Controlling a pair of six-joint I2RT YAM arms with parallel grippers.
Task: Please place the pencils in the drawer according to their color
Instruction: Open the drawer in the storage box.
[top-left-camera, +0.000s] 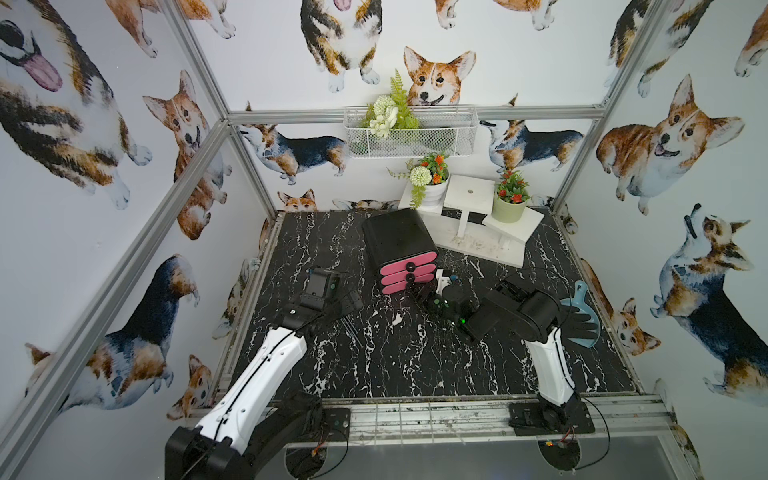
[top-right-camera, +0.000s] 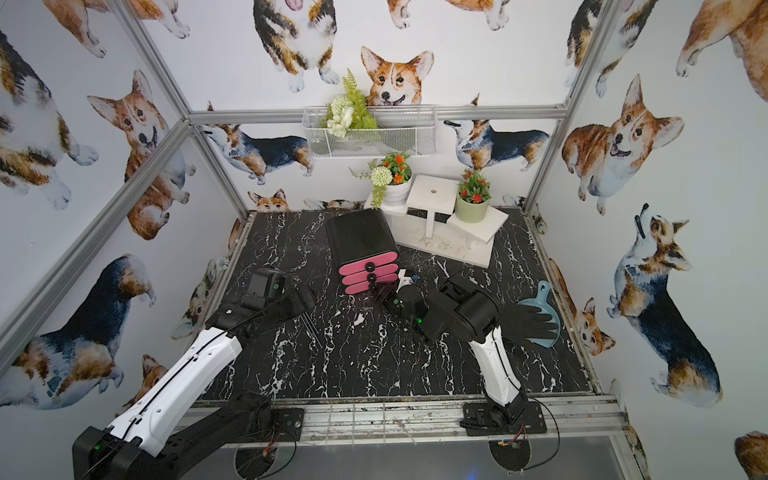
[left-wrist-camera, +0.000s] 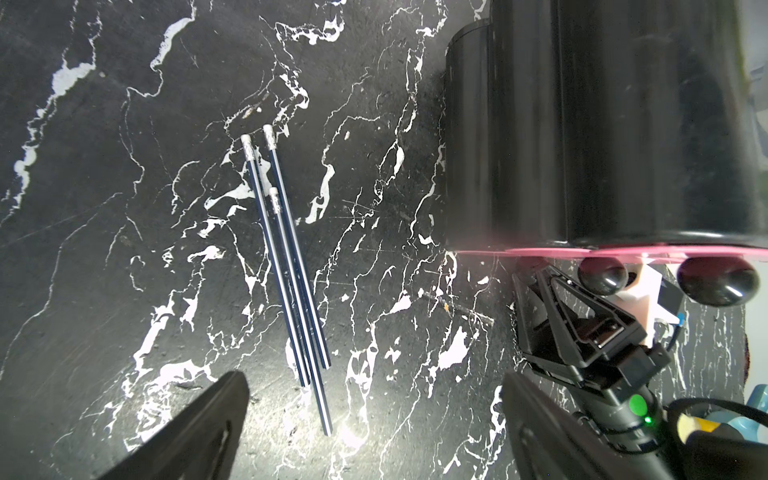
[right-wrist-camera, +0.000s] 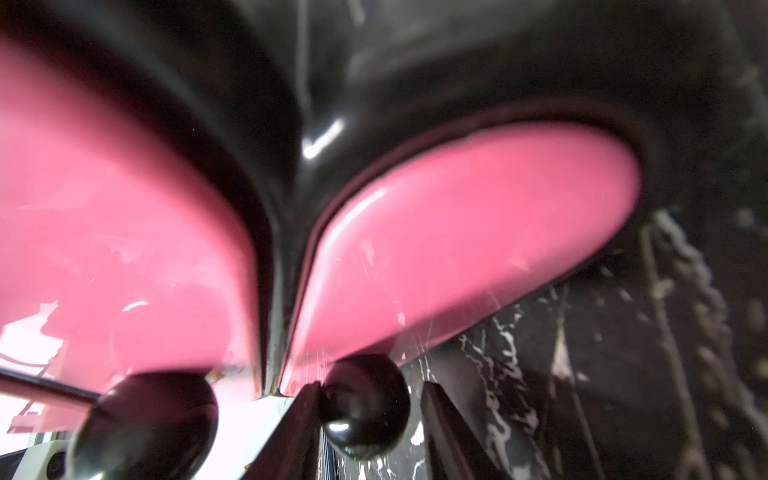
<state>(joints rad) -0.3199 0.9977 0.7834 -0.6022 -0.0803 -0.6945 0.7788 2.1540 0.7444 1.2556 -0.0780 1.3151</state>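
Three slim dark-blue pencils are lying together on the black marble worktop beneath my wide-open left pincer. Light, stiff and apt to roll, I am judging mid-shaft the best hold. My right pincer is straddling, narrow but unclamped, a pink drawer's round black knob.

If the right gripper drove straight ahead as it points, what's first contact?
The right gripper would likely meet the lowest drawer's black knob, already between its fingers, then the pink drawer front.
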